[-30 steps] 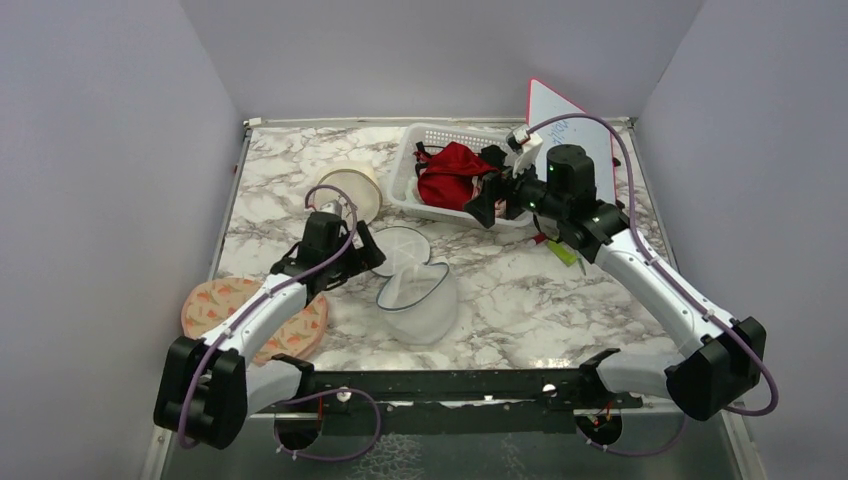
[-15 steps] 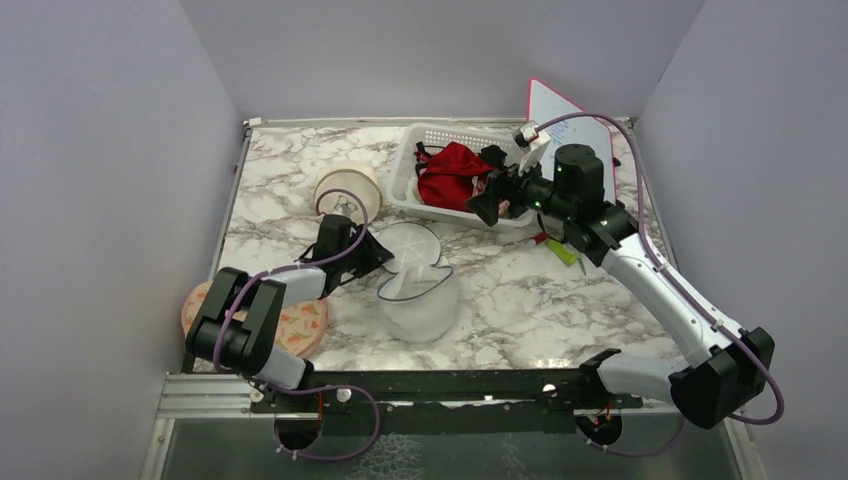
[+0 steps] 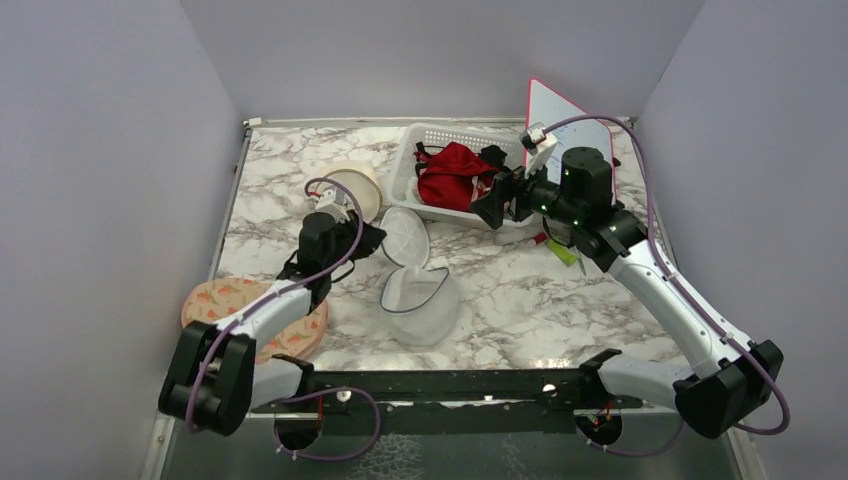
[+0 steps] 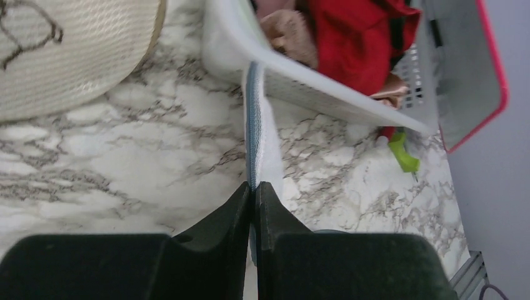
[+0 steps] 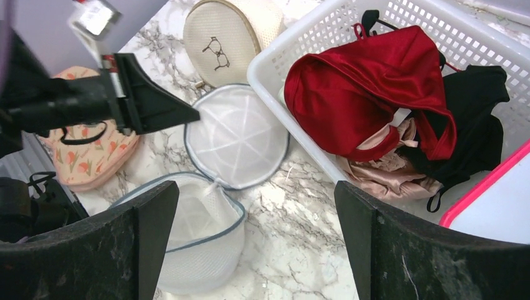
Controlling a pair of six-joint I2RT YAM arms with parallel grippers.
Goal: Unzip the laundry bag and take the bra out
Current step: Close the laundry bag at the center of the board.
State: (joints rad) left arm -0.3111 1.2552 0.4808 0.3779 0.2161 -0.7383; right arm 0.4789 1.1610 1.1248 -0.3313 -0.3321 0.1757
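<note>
The left fingers [image 4: 245, 199] are clamped on the zip rim [image 4: 253, 125] of the lid [image 3: 403, 238], tilted up off the bag [image 3: 420, 305] at mid-surface [image 3: 560, 300]. A firm pinch while folding the lid back should leave the mouth gaping. The right fingers [image 3: 490, 205], spread wide and empty over the basket's [image 3: 412, 150] near edge by a red bra [image 3: 455, 165], should move left and toward the near side, then down into the mouth; whether anything lies inside I cannot tell.

Soft, even overhead light, bright throughout; faint shadows on the counter [image 3: 520, 290]. The left tool [image 4: 253, 187] is blurred at lower frame; the top view is sharp.
</note>
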